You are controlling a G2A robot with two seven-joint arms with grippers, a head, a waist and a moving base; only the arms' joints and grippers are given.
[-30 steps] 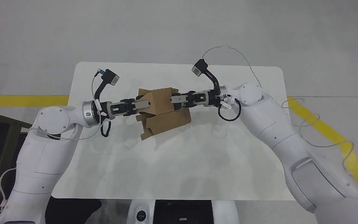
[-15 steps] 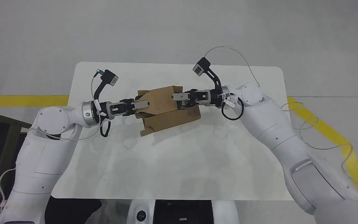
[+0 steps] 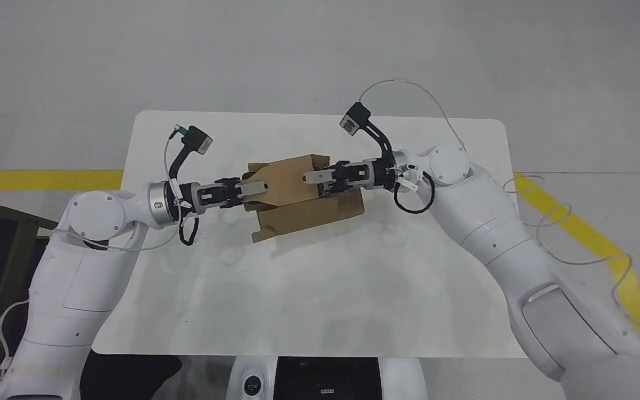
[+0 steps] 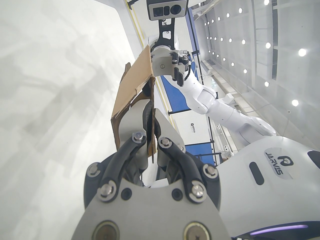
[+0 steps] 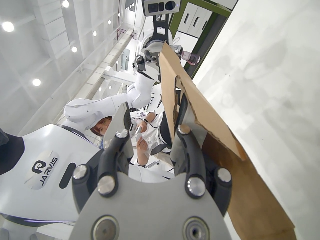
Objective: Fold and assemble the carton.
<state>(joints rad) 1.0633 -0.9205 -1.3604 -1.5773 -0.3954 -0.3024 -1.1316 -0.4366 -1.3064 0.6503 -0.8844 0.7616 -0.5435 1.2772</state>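
A brown cardboard carton (image 3: pixel 310 213), partly opened, is held above the middle of the white table (image 3: pixel 200 300) between both arms. My left gripper (image 3: pixel 258 187) is at the carton's left end. In the left wrist view this gripper (image 4: pixel 148 111) is shut on the edge of a carton (image 4: pixel 132 86) panel. My right gripper (image 3: pixel 318 177) is at the carton's upper right side. In the right wrist view it (image 5: pixel 153 103) is open and straddles a panel edge of the carton (image 5: pixel 212 131), with one finger (image 5: pixel 185 111) against the cardboard's inner face.
The table's near half (image 3: pixel 330 310) is bare white surface. Grey floor with a yellow line (image 3: pixel 60 178) surrounds the table. A loose cable (image 3: pixel 420 90) arcs above my right wrist.
The carton has spread wider toward the right, its right edge now farther out. My right gripper has shifted slightly with it. My left gripper has kept its hold in the same place.
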